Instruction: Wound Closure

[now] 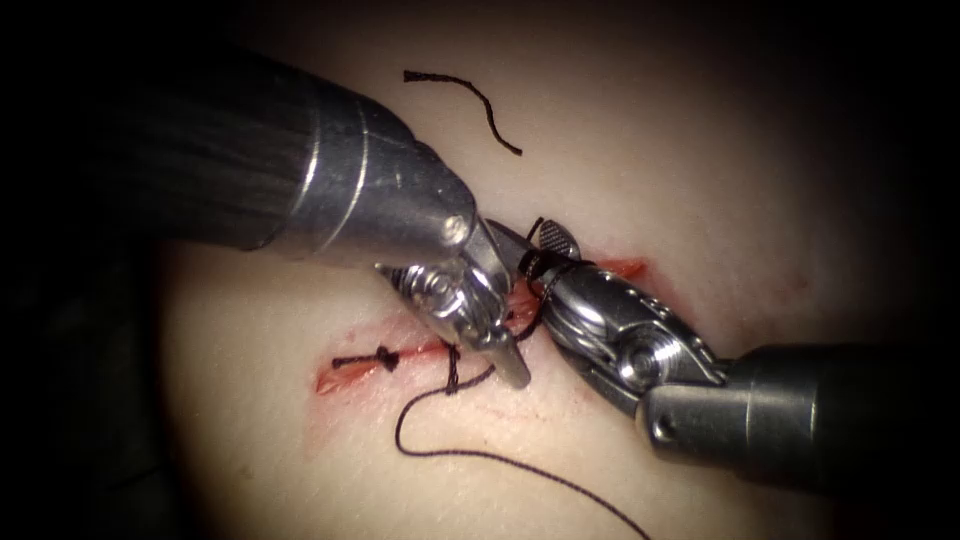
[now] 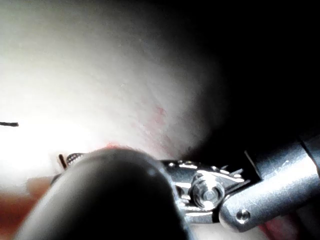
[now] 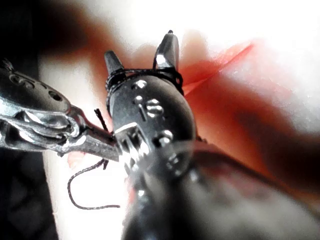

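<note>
A red cut (image 1: 345, 375) runs across the pale tissue (image 1: 700, 150), with a tied knot (image 1: 385, 358) and a second stitch (image 1: 452, 368) on its left part. My left tool (image 1: 512, 365) reaches down from the upper left. Its jaws look shut on the dark thread (image 1: 530, 318) over the middle of the cut. That thread is looped (image 1: 545, 265) round my right tool (image 1: 530, 240), which comes from the lower right with its jaws open and nothing between them. The right wrist view shows the loop (image 3: 142, 75) round the open right tool (image 3: 141, 52), with the left tool (image 3: 50, 125) beside it.
A long thread tail (image 1: 480, 455) curls from the second stitch toward the near edge. A loose cut piece of thread (image 1: 470, 95) lies on the tissue beyond the cut. Red fluid stains the cut's right end (image 1: 625, 268).
</note>
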Controlling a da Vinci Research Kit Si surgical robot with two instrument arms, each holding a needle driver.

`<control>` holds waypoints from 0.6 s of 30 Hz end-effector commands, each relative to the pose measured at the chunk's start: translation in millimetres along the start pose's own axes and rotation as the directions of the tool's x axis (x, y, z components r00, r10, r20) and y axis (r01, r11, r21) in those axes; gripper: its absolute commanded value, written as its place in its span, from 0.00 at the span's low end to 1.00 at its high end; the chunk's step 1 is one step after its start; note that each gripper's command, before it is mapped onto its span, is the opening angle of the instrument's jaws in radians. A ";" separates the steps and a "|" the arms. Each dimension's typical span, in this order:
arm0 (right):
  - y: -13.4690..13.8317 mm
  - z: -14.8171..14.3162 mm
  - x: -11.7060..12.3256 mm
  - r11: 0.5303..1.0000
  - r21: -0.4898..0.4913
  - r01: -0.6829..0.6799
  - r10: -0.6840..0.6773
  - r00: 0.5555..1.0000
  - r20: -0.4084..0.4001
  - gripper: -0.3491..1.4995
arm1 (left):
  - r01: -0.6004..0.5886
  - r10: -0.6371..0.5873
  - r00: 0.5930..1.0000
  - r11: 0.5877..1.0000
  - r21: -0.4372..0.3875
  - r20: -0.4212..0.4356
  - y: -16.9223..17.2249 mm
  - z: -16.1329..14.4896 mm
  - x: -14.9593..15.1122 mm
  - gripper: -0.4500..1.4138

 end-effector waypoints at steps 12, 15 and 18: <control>-0.6 0.5 -0.5 0.998 -0.008 -0.056 0.057 0.998 0.029 0.58 | 0.000 0.000 1.000 1.000 -0.001 0.000 0.2 0.4 0.5 0.10; -0.3 0.9 -0.4 0.998 -0.006 -0.061 0.061 0.998 0.034 0.58 | 0.001 -0.001 1.000 1.000 -0.001 0.000 0.2 0.4 0.5 0.10; -0.2 1.4 -0.3 0.996 -0.008 -0.084 0.084 0.996 0.040 0.55 | 0.001 -0.001 1.000 1.000 -0.001 0.000 0.2 0.4 0.5 0.10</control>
